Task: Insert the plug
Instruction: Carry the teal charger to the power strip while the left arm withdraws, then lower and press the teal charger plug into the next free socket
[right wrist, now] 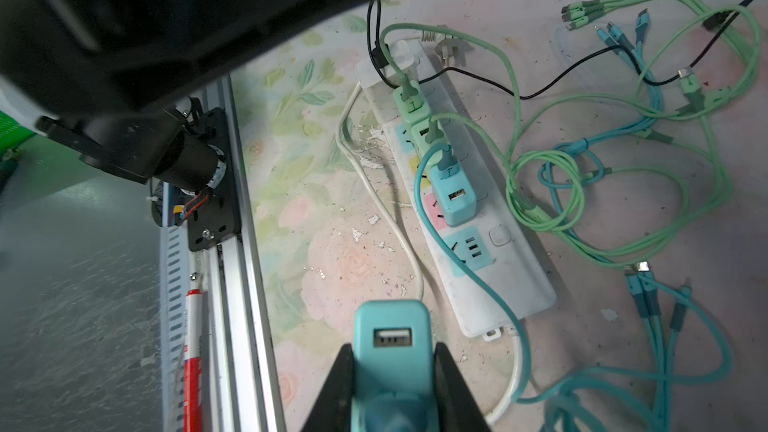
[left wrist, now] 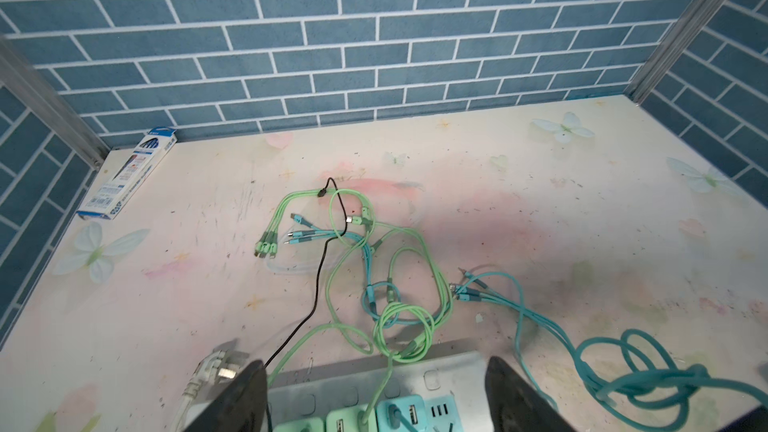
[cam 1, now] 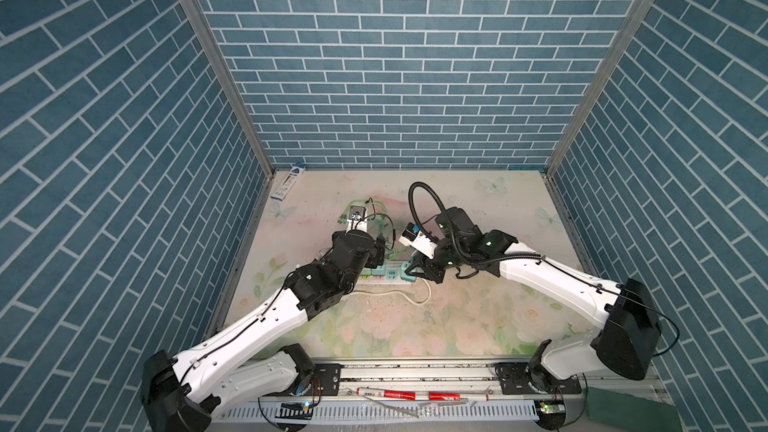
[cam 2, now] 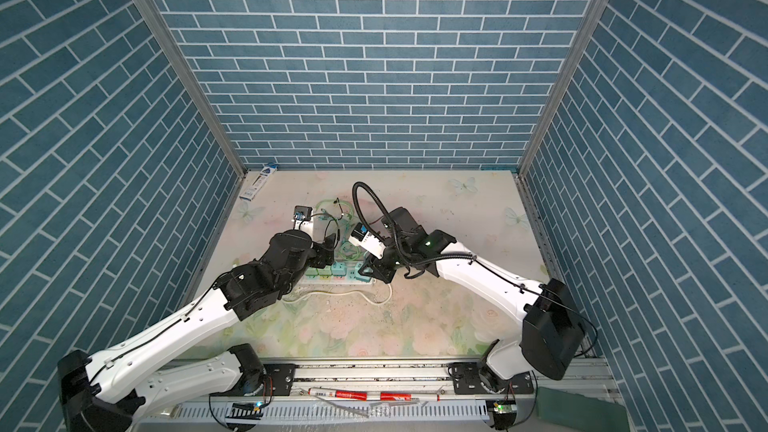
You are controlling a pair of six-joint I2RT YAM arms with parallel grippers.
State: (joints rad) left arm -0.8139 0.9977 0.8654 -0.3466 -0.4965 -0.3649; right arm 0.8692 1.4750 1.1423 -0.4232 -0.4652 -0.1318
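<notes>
Walls [cam 1: 395,76]: slate-blue brick pattern, white grout lines.
Tabletop [right wrist: 328,243]: cream, with pastel pink roses, green leaves, pale butterflies and dark scuffs.
Power strip [right wrist: 505,288]: white; socket faces teal, pink and yellow.
Held USB charger [right wrist: 390,338]: teal.
Two plugged chargers [right wrist: 409,101]: mint green.
Third plugged charger [right wrist: 455,197]: teal.
Mint cables [left wrist: 395,317]: mint green.
Teal cables [left wrist: 648,380]: teal.
Thin cable [left wrist: 319,280]: black.
Strip cord [right wrist: 376,193]: white.
Box [left wrist: 129,172]: blue and white.
Marker [right wrist: 193,367]: red and white.

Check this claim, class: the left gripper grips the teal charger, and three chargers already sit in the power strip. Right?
No: the right gripper grips the teal charger, as the right wrist view shows. Three chargers do sit in the power strip.
</notes>
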